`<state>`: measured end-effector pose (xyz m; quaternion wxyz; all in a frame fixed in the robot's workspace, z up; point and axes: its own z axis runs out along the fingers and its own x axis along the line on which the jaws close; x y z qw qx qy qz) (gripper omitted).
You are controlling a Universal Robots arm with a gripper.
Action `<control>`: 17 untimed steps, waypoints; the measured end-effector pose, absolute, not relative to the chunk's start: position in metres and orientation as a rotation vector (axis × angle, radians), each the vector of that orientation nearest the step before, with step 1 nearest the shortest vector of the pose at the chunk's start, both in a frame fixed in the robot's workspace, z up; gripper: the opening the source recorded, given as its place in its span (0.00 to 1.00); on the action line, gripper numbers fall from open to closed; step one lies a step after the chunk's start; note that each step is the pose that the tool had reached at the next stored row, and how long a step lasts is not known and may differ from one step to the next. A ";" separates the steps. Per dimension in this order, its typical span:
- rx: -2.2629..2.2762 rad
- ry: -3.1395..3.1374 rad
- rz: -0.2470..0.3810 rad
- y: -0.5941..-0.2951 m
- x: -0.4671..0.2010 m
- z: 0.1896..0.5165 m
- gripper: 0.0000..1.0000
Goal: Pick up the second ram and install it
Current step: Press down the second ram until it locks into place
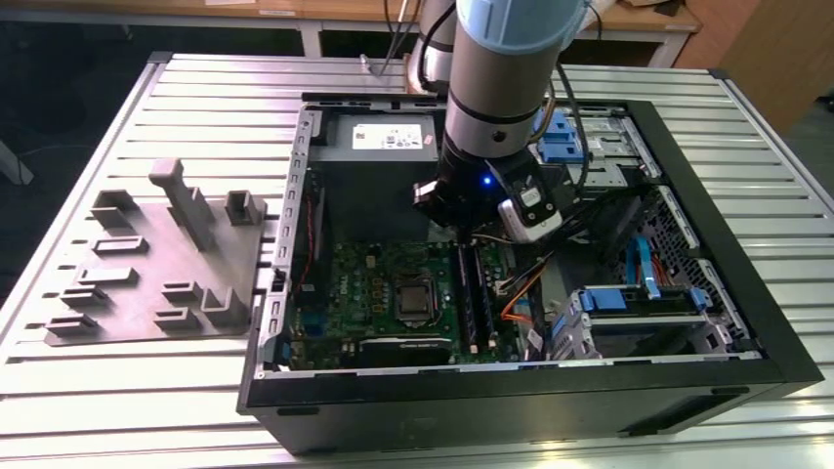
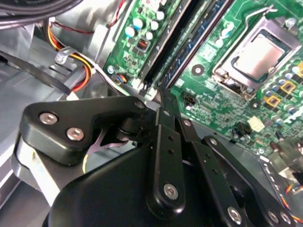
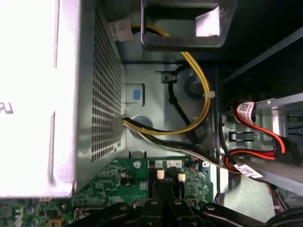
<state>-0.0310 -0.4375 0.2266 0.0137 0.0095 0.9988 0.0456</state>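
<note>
Second ram (image 2: 189,45) sat in a motherboard (image 1: 378,283) slot beside another stick, right of the grey tray (image 1: 156,264) on the table (image 1: 195,107); claw (image 1: 459,234) hovered over the slots' end, fingers (image 2: 165,106) together, holding nothing.

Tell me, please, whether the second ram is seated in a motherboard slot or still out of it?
In a slot, apparently: the second ram lies lengthwise along the slots beside the processor socket, with the claw at its end.
</note>
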 end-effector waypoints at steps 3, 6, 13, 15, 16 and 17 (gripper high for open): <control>0.030 3.111 0.142 -0.437 -0.031 0.223 0.10; 0.030 3.111 0.141 -0.437 -0.031 0.221 0.10; 0.030 3.111 0.141 -0.437 -0.031 0.219 0.10; 0.030 3.111 0.142 -0.437 -0.031 0.218 0.10; 0.030 3.111 0.142 -0.437 -0.031 0.217 0.10; 0.030 3.111 0.141 -0.437 -0.031 0.217 0.10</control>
